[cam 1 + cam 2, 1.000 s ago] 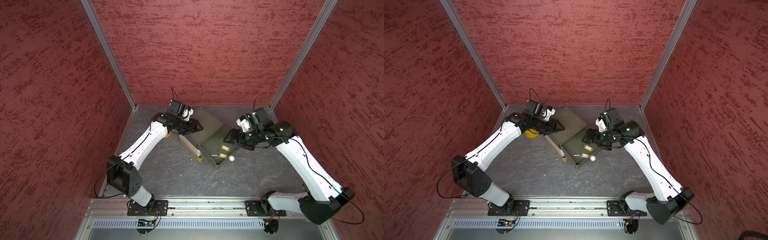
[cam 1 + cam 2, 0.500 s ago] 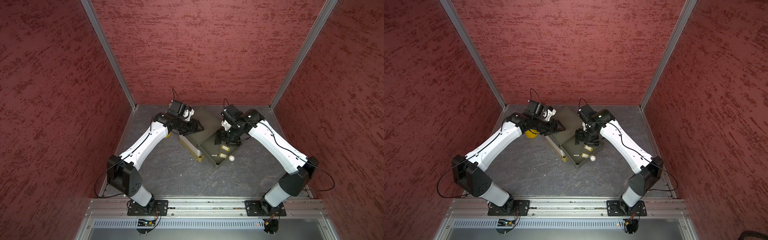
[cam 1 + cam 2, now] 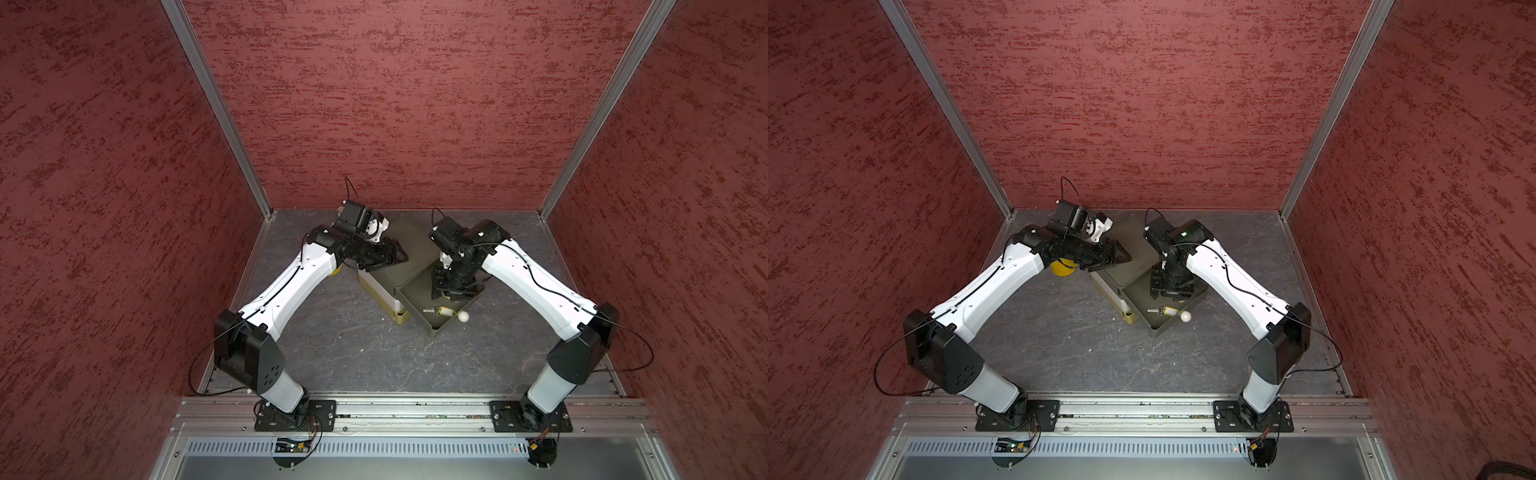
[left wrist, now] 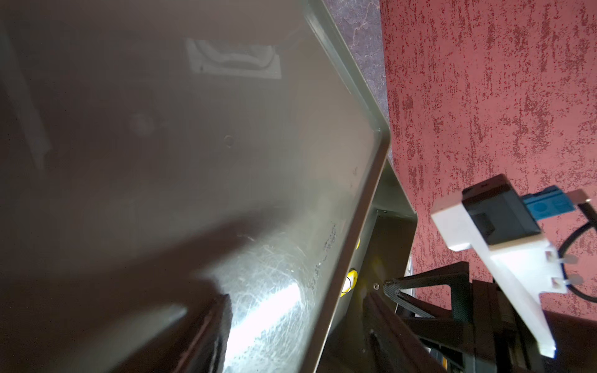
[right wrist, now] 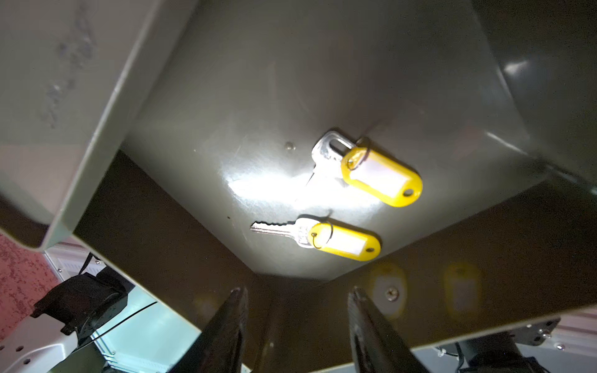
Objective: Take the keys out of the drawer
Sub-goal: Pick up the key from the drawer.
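The keys (image 5: 343, 241), two with yellow tags, lie flat and close together on the floor of the open drawer (image 5: 258, 97). My right fingers (image 5: 226, 336) are down inside it near them, partly spread, gripping nothing. My left fingers (image 4: 210, 329) are partly open at the top edge of the cabinet (image 4: 161, 129), which sits on the counter (image 3: 353, 340).

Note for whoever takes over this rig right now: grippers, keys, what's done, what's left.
Left gripper: partly open at the top edge of the cabinet, steadying it.
Right gripper: open, empty, over the floor of the drawer.
Keys: one yellow-tagged key and a second yellow-tagged key lie on the drawer floor.
Done: drawer pulled open.
Left: neither key lifted yet; grasp each and take it out.
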Robot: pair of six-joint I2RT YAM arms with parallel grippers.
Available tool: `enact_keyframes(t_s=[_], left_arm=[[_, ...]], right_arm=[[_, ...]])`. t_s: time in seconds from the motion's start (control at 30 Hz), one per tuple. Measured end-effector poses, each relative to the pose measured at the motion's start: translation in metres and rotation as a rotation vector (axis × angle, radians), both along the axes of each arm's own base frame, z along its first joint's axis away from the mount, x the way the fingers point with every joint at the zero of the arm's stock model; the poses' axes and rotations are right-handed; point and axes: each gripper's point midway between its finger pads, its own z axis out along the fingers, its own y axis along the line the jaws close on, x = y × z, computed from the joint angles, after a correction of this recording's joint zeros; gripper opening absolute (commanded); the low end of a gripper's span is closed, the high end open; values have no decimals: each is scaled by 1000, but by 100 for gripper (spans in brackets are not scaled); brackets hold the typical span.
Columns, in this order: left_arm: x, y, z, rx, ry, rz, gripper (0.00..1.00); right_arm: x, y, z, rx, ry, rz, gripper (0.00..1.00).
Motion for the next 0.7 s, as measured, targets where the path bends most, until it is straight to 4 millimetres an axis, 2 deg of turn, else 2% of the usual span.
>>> enact_keyframes(t_s=[0.3, 0.7], left_arm=[[0, 0, 0, 0, -1, 0, 68], [0, 0, 0, 2, -5, -5, 68]], right_arm=[[-10, 2, -10, -26, 38, -8, 45], [-17, -2, -30, -69, 89, -23, 43]])
